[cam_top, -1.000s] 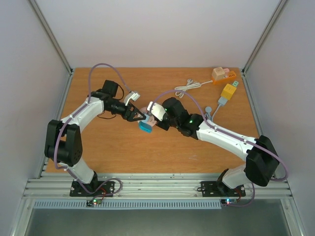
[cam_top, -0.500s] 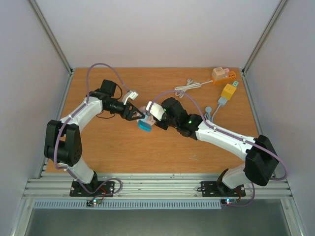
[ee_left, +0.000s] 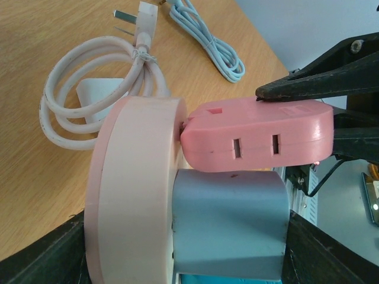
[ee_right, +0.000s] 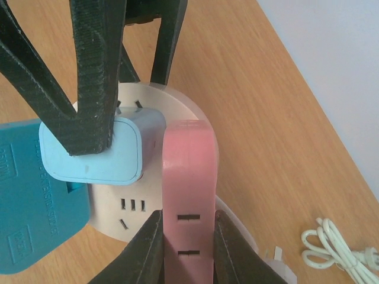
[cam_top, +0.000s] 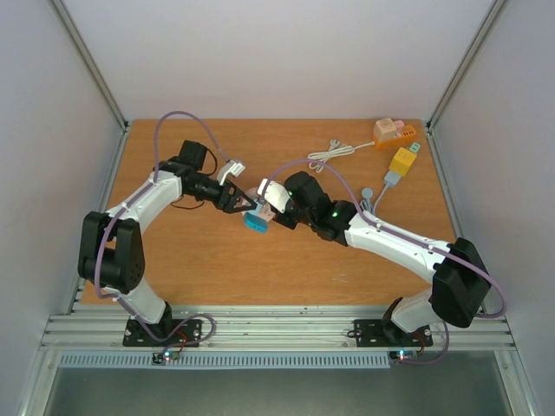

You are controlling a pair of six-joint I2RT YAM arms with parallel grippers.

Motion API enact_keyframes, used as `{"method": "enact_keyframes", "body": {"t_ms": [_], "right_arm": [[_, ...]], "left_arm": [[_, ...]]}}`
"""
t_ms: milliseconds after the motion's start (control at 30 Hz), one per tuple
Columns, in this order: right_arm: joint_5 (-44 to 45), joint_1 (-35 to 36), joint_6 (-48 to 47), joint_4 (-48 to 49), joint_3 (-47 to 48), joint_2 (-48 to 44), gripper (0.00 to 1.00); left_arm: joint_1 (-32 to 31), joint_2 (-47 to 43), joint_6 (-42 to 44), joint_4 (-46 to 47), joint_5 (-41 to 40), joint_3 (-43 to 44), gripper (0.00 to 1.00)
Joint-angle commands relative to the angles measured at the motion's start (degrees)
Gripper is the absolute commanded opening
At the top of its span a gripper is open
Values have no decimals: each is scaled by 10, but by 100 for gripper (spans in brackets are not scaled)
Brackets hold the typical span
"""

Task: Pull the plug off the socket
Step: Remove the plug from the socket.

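Note:
A round pale pink socket (ee_left: 127,189) is held above the table at its middle (cam_top: 258,204). A pink plug (ee_right: 186,177) and a light blue plug (ee_right: 121,157) sit in its face, with a teal block (ee_right: 29,207) next to them. My right gripper (ee_right: 186,248) is shut on the pink plug's two flat sides. My left gripper (ee_left: 189,248) is shut across the socket and the light blue plug, one finger (ee_right: 95,89) lying on that plug. The pink plug (ee_left: 260,136) still touches the socket.
The socket's white cord (ee_left: 89,77) is coiled on the table under it. A light blue cable (ee_left: 207,41) lies farther back. An orange adapter (cam_top: 389,132) and a yellow adapter (cam_top: 403,160) sit at the back right, by a white cable (cam_top: 329,152).
Both grippers and the socket have stayed about where they were. The grips are the same.

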Motion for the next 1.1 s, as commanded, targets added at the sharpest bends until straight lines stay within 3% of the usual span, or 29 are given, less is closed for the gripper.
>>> {"method": "enact_keyframes", "body": {"t_ms": [0, 800, 1067], "right_arm": [[65, -3, 14, 2, 40, -17, 1], [58, -16, -4, 63, -12, -51, 1], [43, -23, 9, 47, -6, -58, 1]], "left_arm": [[4, -11, -11, 12, -111, 1, 0], [36, 22, -13, -17, -22, 21, 0], [35, 21, -15, -13, -58, 18, 0]]}}
